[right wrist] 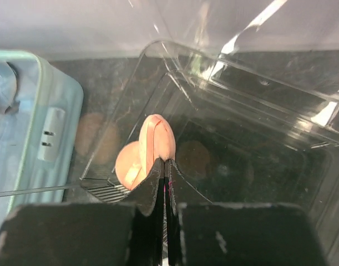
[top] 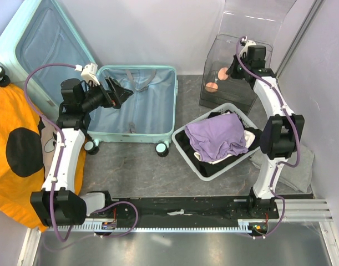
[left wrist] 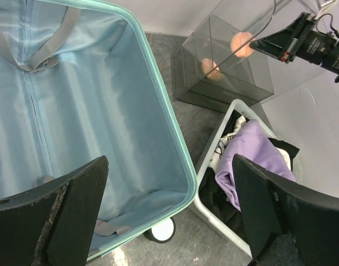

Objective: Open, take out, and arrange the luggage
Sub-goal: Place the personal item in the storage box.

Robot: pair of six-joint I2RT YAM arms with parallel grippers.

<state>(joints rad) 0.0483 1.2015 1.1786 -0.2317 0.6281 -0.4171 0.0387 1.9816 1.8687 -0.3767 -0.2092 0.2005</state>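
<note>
The mint luggage [top: 168, 111] lies open on the floor, its lid [top: 44, 41] leaning up against the back wall. Its pale blue lining [left wrist: 86, 111] is bare except for grey straps [left wrist: 44, 52]. My left gripper [top: 124, 92] hovers over the open half, and its jaws [left wrist: 169, 163] are spread wide with nothing between them. My right gripper [top: 231, 72] is at the clear plastic box [top: 236, 66], shut on the edge of a peach disc [right wrist: 158, 137]. A second peach disc [top: 212, 86] is lower in the box.
A white mesh basket [top: 187, 148] holding a purple garment [top: 216, 136] and dark clothes stands right of the luggage. An orange cloth with black spots [top: 14, 144] lies at the left. A grey folded cloth [top: 303, 166] lies at the right wall.
</note>
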